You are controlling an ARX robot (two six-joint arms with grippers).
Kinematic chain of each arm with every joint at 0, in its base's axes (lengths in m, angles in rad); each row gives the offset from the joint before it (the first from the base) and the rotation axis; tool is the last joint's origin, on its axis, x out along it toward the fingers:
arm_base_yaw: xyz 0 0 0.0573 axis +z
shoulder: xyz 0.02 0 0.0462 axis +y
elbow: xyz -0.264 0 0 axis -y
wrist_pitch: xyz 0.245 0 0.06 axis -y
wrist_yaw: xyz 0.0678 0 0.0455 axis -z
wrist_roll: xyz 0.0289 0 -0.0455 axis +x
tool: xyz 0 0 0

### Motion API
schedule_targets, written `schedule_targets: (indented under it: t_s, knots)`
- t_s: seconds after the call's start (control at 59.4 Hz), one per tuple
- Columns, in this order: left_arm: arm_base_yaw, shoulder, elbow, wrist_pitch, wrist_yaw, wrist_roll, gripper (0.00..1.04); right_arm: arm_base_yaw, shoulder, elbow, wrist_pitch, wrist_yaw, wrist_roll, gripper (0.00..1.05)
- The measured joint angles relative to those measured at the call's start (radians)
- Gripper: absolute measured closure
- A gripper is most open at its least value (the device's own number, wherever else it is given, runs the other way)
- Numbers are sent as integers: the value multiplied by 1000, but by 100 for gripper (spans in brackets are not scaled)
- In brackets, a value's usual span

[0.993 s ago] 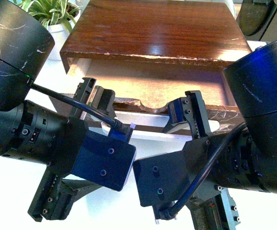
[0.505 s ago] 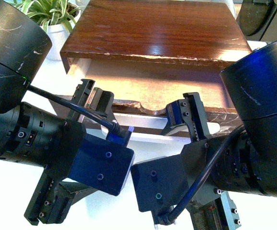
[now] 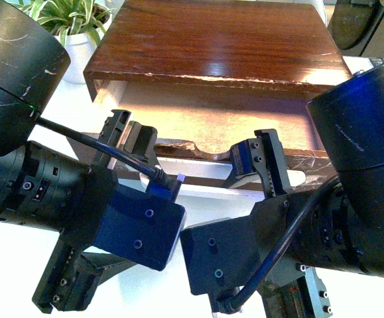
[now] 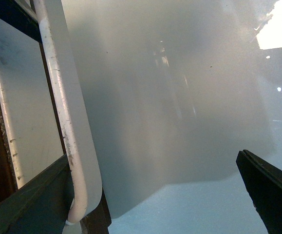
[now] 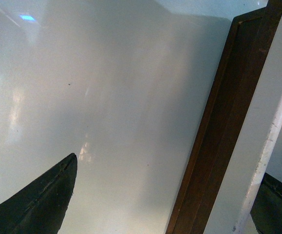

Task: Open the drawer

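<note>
Drawer (image 3: 211, 112) sits under the dark wooden top (image 3: 218, 40), pulled partway out toward the robot so that its pale inside shows. A half-round notch (image 3: 211, 152) is cut in the upper edge of its front. The white handle (image 3: 298, 175) runs along the front below that edge, and its rounded end shows beside the right arm.

Both arms reach in low over the white table (image 3: 75, 109). The left gripper (image 3: 130, 131) is at the left part of the drawer front. The right gripper (image 3: 258, 158) is just right of the notch.

In the left wrist view the fingers (image 4: 270, 190) are spread wide with nothing clamped. The handle lies close against one of them, and the other is well apart across bare table. I cannot tell whether the near finger touches the bar.

In the right wrist view the fingers (image 5: 38, 204) also stand wide apart. The handle and the brown edge of the drawer pass between them, close to one finger and far from the other. Nothing is gripped there either.

A plant (image 3: 65, 16) in a white pot (image 3: 79, 56) stands behind the top's left corner.
</note>
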Motion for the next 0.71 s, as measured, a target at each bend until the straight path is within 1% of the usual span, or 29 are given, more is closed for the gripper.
schedule_targets:
  t_s: [0.404, 0.707]
  knots:
    - [32, -79, -11, -27, 37, -63, 8, -1, -58, -6, 17, -26, 42, 9]
    - [67, -141, -10, -55, 100, -121, 8, -24, -154, -14, 9, -51, 89, 9]
